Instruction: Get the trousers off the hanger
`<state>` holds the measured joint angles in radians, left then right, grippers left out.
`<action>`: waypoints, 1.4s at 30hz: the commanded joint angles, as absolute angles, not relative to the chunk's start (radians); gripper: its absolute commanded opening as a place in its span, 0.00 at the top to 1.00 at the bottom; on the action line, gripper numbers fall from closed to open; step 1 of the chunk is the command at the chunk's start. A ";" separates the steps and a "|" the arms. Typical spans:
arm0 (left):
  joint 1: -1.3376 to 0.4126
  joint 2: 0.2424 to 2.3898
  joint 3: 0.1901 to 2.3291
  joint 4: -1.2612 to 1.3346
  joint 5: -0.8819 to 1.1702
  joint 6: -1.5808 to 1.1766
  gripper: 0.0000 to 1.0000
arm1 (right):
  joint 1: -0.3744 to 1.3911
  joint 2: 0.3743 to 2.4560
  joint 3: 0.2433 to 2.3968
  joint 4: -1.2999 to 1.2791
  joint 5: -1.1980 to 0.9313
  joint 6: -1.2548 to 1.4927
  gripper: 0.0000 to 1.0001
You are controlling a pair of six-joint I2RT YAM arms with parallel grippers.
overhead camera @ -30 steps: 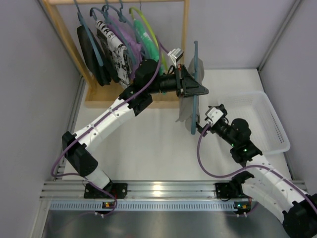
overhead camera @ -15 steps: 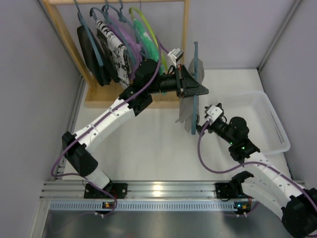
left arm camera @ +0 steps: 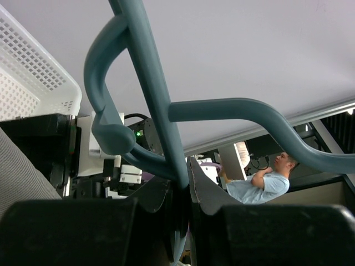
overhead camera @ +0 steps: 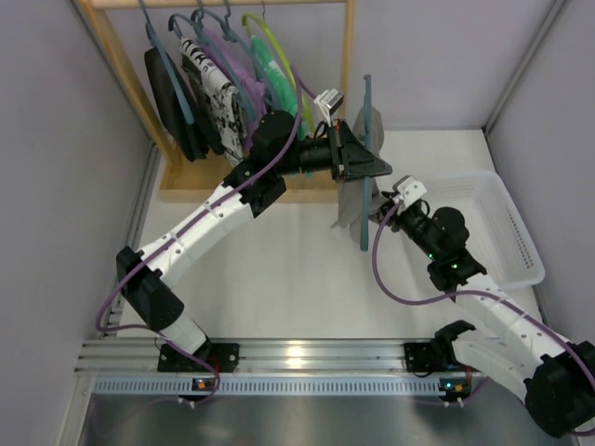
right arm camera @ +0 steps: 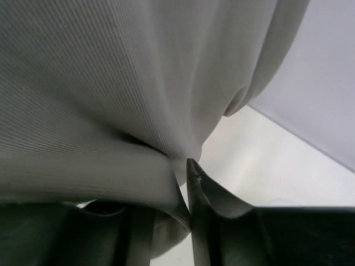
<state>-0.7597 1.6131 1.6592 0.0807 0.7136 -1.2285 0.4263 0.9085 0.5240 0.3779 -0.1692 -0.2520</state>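
Two grippers meet right of the clothes rack [overhead camera: 349, 46]: the left gripper [overhead camera: 370, 167] is clamped on the teal hanger [overhead camera: 366, 104] (its bar pinched between the fingers). Grey trousers [overhead camera: 349, 203] hang from it, and the right gripper [overhead camera: 383, 212] pinches their cloth, beside the white basket [overhead camera: 521, 255].

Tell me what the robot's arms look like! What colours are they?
The left arm and right arm are white tubes joined by chunky black joints. A purple cable loops along each one, and the right arm shows a tiny green light. The left gripper and right gripper are black two-finger claws.
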 commanded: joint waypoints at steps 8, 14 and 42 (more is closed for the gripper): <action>-0.736 1.562 1.628 0.236 0.704 -1.201 1.00 | 0.376 0.769 0.673 0.250 -0.193 -0.236 1.00; -0.703 1.557 1.580 0.259 0.706 -1.207 1.00 | 0.350 0.730 0.767 0.131 -0.215 -0.230 1.00; -0.698 1.457 1.367 0.264 0.759 -1.118 1.00 | 0.264 0.814 1.350 0.196 -0.100 -0.178 1.00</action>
<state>-0.7010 1.5108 1.3830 0.1810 0.7479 -1.1561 0.2783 0.8146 1.2484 0.0597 -0.1501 -0.1730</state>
